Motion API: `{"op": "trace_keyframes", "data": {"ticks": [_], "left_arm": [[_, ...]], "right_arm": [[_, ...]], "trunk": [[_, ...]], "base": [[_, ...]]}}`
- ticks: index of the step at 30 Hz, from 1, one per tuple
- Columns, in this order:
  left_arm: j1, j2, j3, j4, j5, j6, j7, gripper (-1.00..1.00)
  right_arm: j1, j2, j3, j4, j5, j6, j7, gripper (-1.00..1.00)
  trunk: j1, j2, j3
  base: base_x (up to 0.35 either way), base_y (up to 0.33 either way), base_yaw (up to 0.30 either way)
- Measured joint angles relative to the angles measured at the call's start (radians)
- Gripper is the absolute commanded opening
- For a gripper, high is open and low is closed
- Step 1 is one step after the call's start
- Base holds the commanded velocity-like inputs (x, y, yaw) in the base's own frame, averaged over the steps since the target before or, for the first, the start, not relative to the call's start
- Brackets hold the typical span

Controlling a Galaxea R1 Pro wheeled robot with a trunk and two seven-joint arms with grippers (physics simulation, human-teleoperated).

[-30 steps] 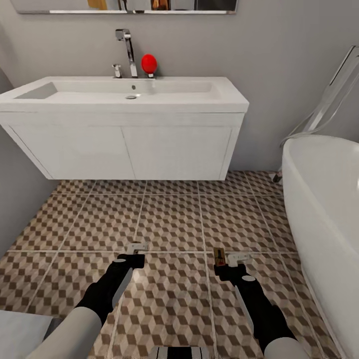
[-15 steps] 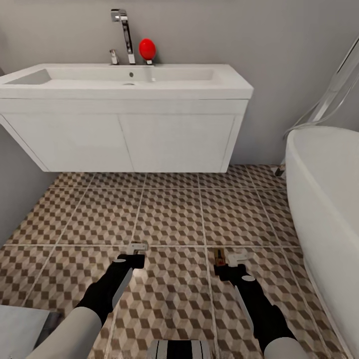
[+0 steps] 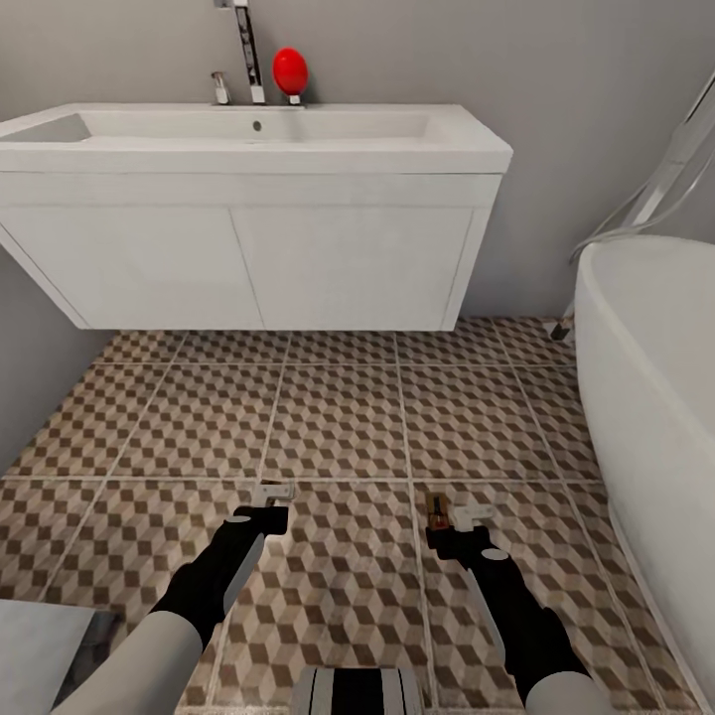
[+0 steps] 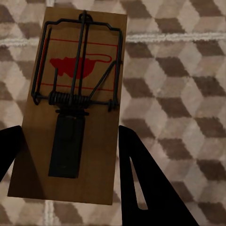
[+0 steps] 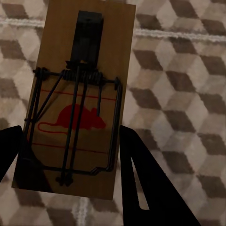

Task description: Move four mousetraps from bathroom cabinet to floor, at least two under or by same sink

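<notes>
Both arms are showing the same build in the head view: a pale grey-white, rounded upper segment at the lower frame edge, giving way to a matte black forearm and wrist housing. The left arm [image 3: 214, 581] is carrying a light grey panel along its forearm; the right arm [image 3: 516, 616] is showing a thin pale strip along its length. Each black wrist is ending in a small white-grey bracket-like tip. A grey-and-black trunk part [image 3: 357, 692] is showing at the bottom centre. In the wrist views, the fingers [image 4: 146, 183] are appearing as flat black tapered blades.
</notes>
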Motion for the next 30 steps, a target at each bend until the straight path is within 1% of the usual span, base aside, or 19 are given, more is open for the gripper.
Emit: {"op": "trace_keyframes", "data": {"ticks": [5, 7, 8, 10, 12, 13, 15, 18, 20, 21, 22, 23, 24, 25, 26, 27, 28, 29, 30], "left_arm": [[0.000, 0.000, 0.000, 0.007, 0.000, -0.002, -0.002, -1.00], [0.000, 0.000, 0.001, 0.021, 0.000, -0.005, -0.004, -1.00], [0.000, 0.000, 0.002, 0.028, 0.000, -0.009, -0.005, -1.00], [0.000, 0.000, 0.005, 0.033, 0.000, -0.018, -0.006, -1.00], [0.000, -0.001, 0.007, 0.032, -0.001, -0.024, -0.006, -1.00], [0.000, -0.001, 0.008, 0.031, -0.001, -0.025, -0.006, -1.00], [-0.001, -0.001, 0.008, 0.014, -0.001, -0.024, -0.006, -1.00], [-0.006, -0.003, 0.008, -0.046, -0.002, -0.017, -0.004, -1.00], [-0.020, -0.008, 0.008, -0.095, -0.004, 0.011, -0.001, -1.00], [-0.037, -0.011, 0.008, -0.127, -0.006, 0.057, 0.000, -1.00], [-0.063, -0.013, 0.008, -0.153, -0.007, 0.123, 0.001, -1.00], [-0.079, -0.014, 0.008, -0.163, -0.007, 0.159, 0.001, -1.00], [-0.111, -0.015, 0.008, -0.174, -0.008, 0.220, 0.002, -1.00], [-0.151, -0.015, 0.008, -0.175, -0.009, 0.261, 0.002, -1.00], [-0.173, -0.016, 0.008, -0.170, -0.008, 0.277, 0.002, -1.00], [-0.213, -0.016, 0.008, -0.148, -0.009, 0.298, 0.002, -1.00], [-0.254, -0.016, 0.009, -0.116, -0.010, 0.311, 0.003, -1.00], [-0.275, -0.016, 0.009, -0.097, -0.009, 0.316, 0.003, -1.00], [-0.311, -0.016, 0.009, -0.057, -0.010, 0.323, 0.003, -1.00]], "right_arm": [[-0.001, 0.000, 0.000, 0.000, 0.000, -0.008, 0.004, -1.00], [-0.001, 0.000, 0.005, 0.000, -0.001, -0.049, 0.005, -1.00], [-0.001, 0.000, 0.014, -0.004, 0.000, -0.081, 0.003, -1.00], [-0.001, 0.003, 0.034, -0.025, 0.000, -0.117, -0.003, -1.00], [-0.001, 0.009, 0.055, -0.071, 0.002, -0.129, -0.014, -1.00], [-0.002, 0.012, 0.065, -0.102, 0.003, -0.122, -0.024, -1.00], [-0.013, 0.017, 0.077, -0.146, 0.004, -0.080, -0.044, -1.00], [-0.062, 0.019, 0.082, -0.162, 0.003, -0.033, -0.055, -1.00], [-0.094, 0.019, 0.083, -0.159, 0.002, -0.019, -0.057, -1.00], [-0.114, 0.020, 0.084, -0.155, 0.002, -0.014, -0.058, -1.00], [-0.134, 0.020, 0.084, -0.149, 0.002, -0.009, -0.058, -1.00], [-0.146, 0.020, 0.084, -0.144, 0.002, -0.006, -0.058, -1.00], [-0.168, 0.021, 0.084, -0.130, 0.002, -0.002, -0.058, -1.00], [-0.190, 0.021, 0.084, -0.108, 0.002, 0.002, -0.058, -1.00], [-0.203, 0.020, 0.084, -0.093, 0.002, 0.004, -0.057, -1.00], [-0.228, 0.020, 0.084, -0.060, 0.002, 0.006, -0.057, -1.00], [-0.255, 0.020, 0.084, -0.020, 0.002, 0.007, -0.057, -1.00], [-0.271, 0.021, 0.084, 0.001, 0.002, 0.007, -0.057, -1.00], [-0.303, 0.021, 0.084, 0.045, 0.002, 0.007, -0.057, -1.00]], "trunk": [[0.000, 0.000, -0.005], [0.000, 0.000, -0.005], [0.000, 0.000, -0.005], [0.000, 0.000, -0.005], [0.000, 0.000, -0.005], [0.000, 0.000, -0.005], [0.000, 0.000, -0.005], [0.000, 0.000, -0.005], [0.000, 0.000, -0.005], [0.000, 0.000, -0.005], [0.000, 0.000, -0.005], [0.000, 0.000, -0.005], [0.000, 0.000, -0.005], [0.000, 0.000, -0.005], [0.000, 0.000, -0.005], [0.000, 0.000, -0.005], [0.000, 0.000, -0.005], [0.000, 0.000, -0.005], [0.000, 0.000, -0.005]], "base": [[0.000, 0.000, 0.000], [0.000, 0.000, 0.000], [0.000, 0.000, 0.000], [0.000, 0.000, 0.000], [0.000, 0.000, 0.000], [0.000, 0.000, 0.000], [0.000, 0.000, 0.000], [0.000, 0.000, 0.000], [0.000, 0.000, 0.000], [0.000, 0.000, 0.000], [0.000, 0.000, 0.000], [0.000, 0.000, 0.000], [0.000, 0.000, 0.000], [0.000, 0.000, 0.000], [0.000, 0.000, 0.000], [0.000, 0.000, 0.000], [0.000, 0.000, 0.000], [0.000, 0.000, 0.000], [0.000, 0.000, 0.000]]}}
